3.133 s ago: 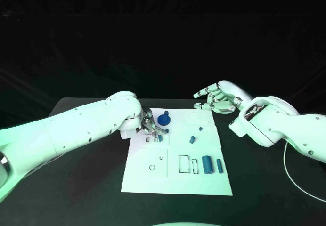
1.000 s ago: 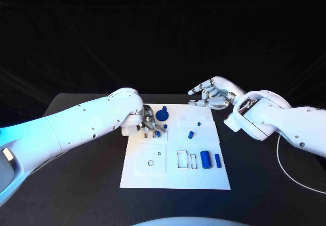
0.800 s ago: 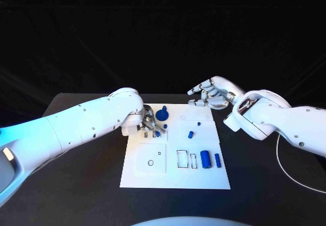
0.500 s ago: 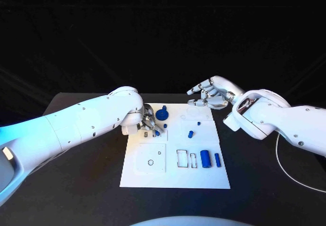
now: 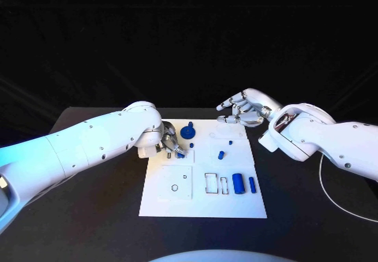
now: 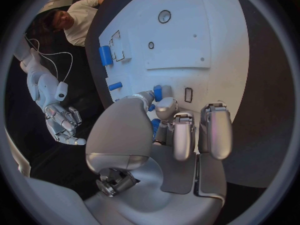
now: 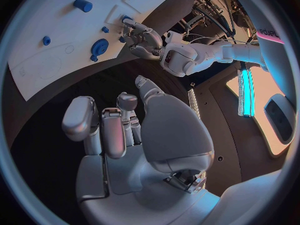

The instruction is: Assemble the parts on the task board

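The white task board [image 5: 203, 203] lies in the middle of the black table. My left hand [image 5: 171, 144] hovers over its far left part and pinches a small blue part [image 5: 180, 154] between thumb and a finger, just beside a narrow slot [image 5: 169, 156]. In the left wrist view the same blue part [image 6: 157, 92] sits at the fingertips of the left hand [image 6: 181, 130], close to the slot [image 6: 189, 95]. My right hand [image 5: 242, 112] hangs above the board's far right corner, fingers apart and holding nothing; in its own wrist view the right hand [image 7: 125, 130] is likewise without a part.
A blue round knob [image 5: 188, 132] stands at the board's far edge. Two small blue pieces [image 5: 222, 156] lie mid-board. Two blue cylinders [image 5: 238, 184] lie beside rectangular outlines at the near right. A white cable [image 5: 327, 188] runs along the table's right side.
The left hand has shifted only slightly over the slot, still pinching the blue part. The right hand has stayed in place.
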{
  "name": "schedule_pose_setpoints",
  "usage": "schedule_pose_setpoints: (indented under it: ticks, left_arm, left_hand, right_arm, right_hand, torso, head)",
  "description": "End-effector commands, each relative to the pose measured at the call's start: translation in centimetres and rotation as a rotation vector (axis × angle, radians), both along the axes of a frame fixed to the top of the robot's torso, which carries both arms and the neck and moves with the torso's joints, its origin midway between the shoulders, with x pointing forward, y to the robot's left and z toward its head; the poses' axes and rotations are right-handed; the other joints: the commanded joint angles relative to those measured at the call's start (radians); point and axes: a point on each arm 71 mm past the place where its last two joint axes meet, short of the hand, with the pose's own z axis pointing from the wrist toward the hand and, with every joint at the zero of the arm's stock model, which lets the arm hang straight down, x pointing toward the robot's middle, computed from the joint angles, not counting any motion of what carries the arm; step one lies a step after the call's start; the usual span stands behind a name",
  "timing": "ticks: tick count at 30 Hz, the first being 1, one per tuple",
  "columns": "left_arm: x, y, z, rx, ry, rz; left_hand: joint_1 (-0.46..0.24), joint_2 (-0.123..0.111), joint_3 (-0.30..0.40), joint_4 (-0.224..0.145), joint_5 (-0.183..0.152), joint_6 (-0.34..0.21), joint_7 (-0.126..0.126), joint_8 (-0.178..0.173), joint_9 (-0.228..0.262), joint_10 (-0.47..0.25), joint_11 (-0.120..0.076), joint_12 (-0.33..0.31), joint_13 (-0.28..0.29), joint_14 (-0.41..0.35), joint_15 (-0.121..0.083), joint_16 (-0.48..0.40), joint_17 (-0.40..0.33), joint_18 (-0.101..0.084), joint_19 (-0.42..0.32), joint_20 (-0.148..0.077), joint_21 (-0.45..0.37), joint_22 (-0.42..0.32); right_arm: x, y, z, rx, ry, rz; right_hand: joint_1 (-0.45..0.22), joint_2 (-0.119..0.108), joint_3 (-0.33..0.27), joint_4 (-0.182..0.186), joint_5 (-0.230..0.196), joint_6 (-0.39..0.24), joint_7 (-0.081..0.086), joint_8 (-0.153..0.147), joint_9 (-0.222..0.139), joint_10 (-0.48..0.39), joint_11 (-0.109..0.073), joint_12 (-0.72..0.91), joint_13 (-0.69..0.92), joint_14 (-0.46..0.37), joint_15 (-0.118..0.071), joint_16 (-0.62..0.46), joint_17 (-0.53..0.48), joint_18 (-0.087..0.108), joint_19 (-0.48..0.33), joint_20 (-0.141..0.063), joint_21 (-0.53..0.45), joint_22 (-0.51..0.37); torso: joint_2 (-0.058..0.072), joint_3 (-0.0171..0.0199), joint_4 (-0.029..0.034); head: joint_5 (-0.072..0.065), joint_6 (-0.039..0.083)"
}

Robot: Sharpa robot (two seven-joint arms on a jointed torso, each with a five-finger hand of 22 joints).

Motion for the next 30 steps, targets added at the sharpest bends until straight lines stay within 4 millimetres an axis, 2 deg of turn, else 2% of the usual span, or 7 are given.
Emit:
schedule_pose_setpoints:
  ticks: [1, 7, 12, 19, 30]
  left_arm:
    - [-0.02, 0.07, 0.14, -0.006, -0.016, -0.003]
    - [-0.05, 0.5, 0.09, 0.016, -0.031, -0.008]
    - [-0.04, 0.71, 0.01, 0.036, -0.052, -0.012]
    - [-0.14, 0.53, -0.06, 0.047, -0.077, -0.017]
    - [-0.38, 0.2, -0.37, 0.061, -0.084, -0.032]
  left_hand:
    - [-0.032, -0.009, 0.197, -0.171, -0.006, 0.002, -0.001, 0.005, 0.008, 0.008, 0.0, 0.004, 0.0, 0.107, 0.003, 0.002, 0.263, -0.014, 0.034, 0.002, -0.003, 0.119]
    - [-0.057, -0.017, 0.232, -0.191, -0.006, 0.001, -0.002, 0.009, 0.019, 0.009, 0.0, 0.004, 0.0, 0.107, 0.003, 0.002, 0.263, -0.015, 0.035, 0.002, -0.002, 0.121]
    - [-0.061, -0.017, 0.238, -0.195, -0.006, 0.0, -0.002, 0.01, 0.021, 0.011, 0.0, 0.007, 0.002, 0.107, 0.003, 0.002, 0.263, -0.015, 0.035, 0.002, -0.002, 0.122]
    - [-0.064, -0.017, 0.244, -0.198, -0.006, 0.0, -0.002, 0.01, 0.023, 0.012, -0.001, 0.008, 0.003, 0.107, 0.003, 0.002, 0.263, -0.015, 0.036, 0.002, -0.001, 0.124]
    - [-0.066, -0.017, 0.247, -0.201, -0.006, -0.001, -0.002, 0.01, 0.024, 0.013, 0.0, 0.009, 0.004, 0.107, 0.002, 0.002, 0.263, -0.016, 0.037, 0.002, 0.0, 0.125]
  right_arm:
    - [0.0, 0.11, -0.17, -0.013, 0.007, 0.01]
    - [0.04, 0.17, -0.34, -0.017, 0.015, 0.015]
    - [0.03, 0.22, -0.44, -0.021, 0.022, 0.021]
    - [0.03, 0.29, -0.51, -0.022, 0.026, 0.026]
    - [0.04, 0.37, -0.56, -0.023, 0.027, 0.029]
  right_hand:
    - [-0.004, 0.003, -0.003, 0.002, 0.0, 0.009, -0.001, 0.006, 0.001, 0.01, 0.0, 0.006, 0.001, 0.054, 0.001, -0.004, 0.03, 0.0, 0.001, -0.004, -0.001, 0.0]
    - [-0.004, 0.003, -0.003, 0.002, 0.0, 0.009, -0.001, 0.006, 0.001, 0.01, 0.0, 0.006, 0.001, 0.054, 0.001, -0.004, 0.03, 0.0, 0.001, -0.004, -0.001, 0.0]
    - [-0.004, 0.003, -0.003, 0.002, 0.001, 0.01, -0.001, 0.006, 0.001, 0.009, 0.0, 0.004, -0.001, 0.054, 0.001, -0.005, 0.029, 0.0, 0.0, -0.004, -0.002, -0.003]
    - [-0.004, 0.003, -0.003, 0.002, 0.001, 0.01, -0.001, 0.006, 0.001, 0.009, 0.0, 0.004, -0.001, 0.054, 0.001, -0.005, 0.029, 0.0, 0.0, -0.004, -0.002, -0.003]
    - [-0.005, 0.003, -0.004, 0.003, 0.0, 0.01, -0.001, 0.006, 0.001, 0.008, 0.0, 0.004, -0.001, 0.054, 0.001, -0.005, 0.029, 0.0, -0.001, -0.004, -0.003, -0.004]
  torso:
    - [-0.001, 0.0011, 0.0053]
    - [-0.002, 0.0005, 0.0088]
    - [-0.001, 0.0013, 0.0071]
    - [-0.001, -0.0006, 0.0079]
    - [-0.001, 0.0004, 0.0079]
  head:
    - [0.001, 0.0]
    - [0.001, -0.002]
    - [0.004, -0.001]
    - [0.004, 0.002]
    - [0.004, -0.001]
